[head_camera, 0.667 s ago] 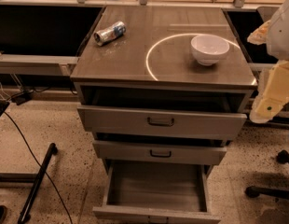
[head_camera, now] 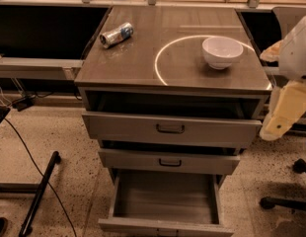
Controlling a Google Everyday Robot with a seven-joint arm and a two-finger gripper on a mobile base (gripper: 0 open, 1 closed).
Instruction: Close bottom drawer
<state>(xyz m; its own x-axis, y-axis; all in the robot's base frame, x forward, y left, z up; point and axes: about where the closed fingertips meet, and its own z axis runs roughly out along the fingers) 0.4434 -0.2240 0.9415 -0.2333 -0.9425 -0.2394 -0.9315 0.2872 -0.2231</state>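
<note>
The bottom drawer (head_camera: 165, 196) of the grey-beige cabinet is pulled far out, showing its plain empty grey interior; its front edge lies at the bottom of the view. The middle drawer (head_camera: 169, 161) and top drawer (head_camera: 170, 128) stand partly open above it. My arm (head_camera: 291, 88), cream and white, hangs at the right edge beside the cabinet, level with the top drawer. The gripper's fingers are visible in the view.
On the cabinet top (head_camera: 143, 68) lie a crushed can (head_camera: 116, 34) at the back left and a white bowl (head_camera: 222, 52) at the right. A black stand leg and cable (head_camera: 39, 191) cross the floor at left. Chair wheels (head_camera: 291, 196) sit at right.
The view has not shifted; the cabinet and drawers look the same. My arm has stayed at the right edge.
</note>
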